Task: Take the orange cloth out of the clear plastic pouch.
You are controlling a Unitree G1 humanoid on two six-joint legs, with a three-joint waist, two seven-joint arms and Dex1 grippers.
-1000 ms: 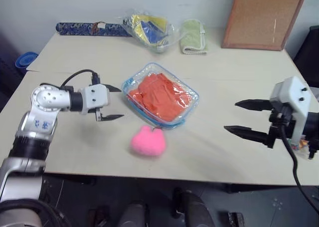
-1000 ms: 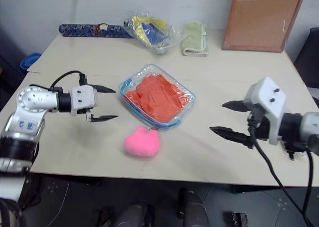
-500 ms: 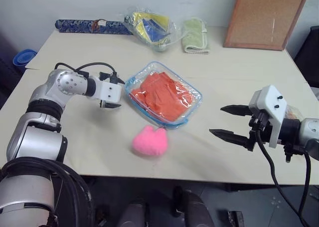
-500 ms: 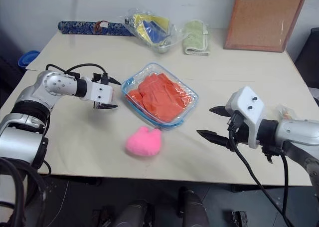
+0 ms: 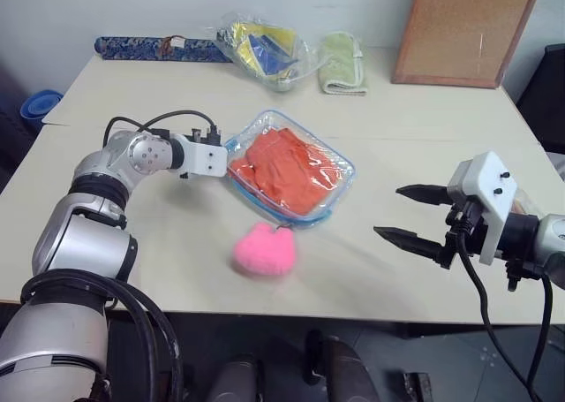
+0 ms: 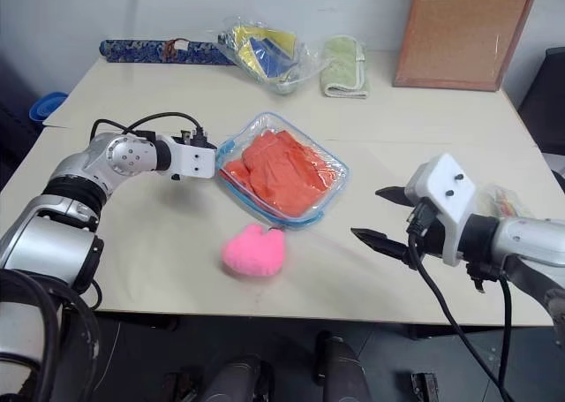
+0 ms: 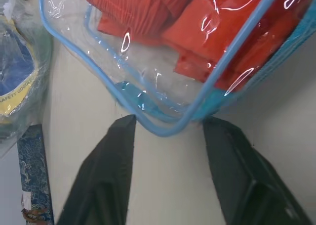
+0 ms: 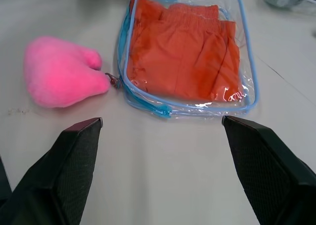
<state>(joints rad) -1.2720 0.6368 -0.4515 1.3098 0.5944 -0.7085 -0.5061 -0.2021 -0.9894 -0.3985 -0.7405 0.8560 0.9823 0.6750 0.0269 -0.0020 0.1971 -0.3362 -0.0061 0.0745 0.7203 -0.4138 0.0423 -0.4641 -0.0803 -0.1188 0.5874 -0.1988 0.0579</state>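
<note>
Blue-edged corner of the clear plastic pouch [image 7: 163,111] sits between the left end effector [image 7: 168,131] fingers.
Fingers narrowly parted; right end effector [image 5: 408,215] wide, farther off.

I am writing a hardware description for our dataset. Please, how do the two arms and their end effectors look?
Both arms are rounded silver-grey metal segments with loose black cables. The left end effector has a white block housing and two tapered black fingers. The right end effector has a larger white housing with small dark screws and two pointed black fingers.
</note>
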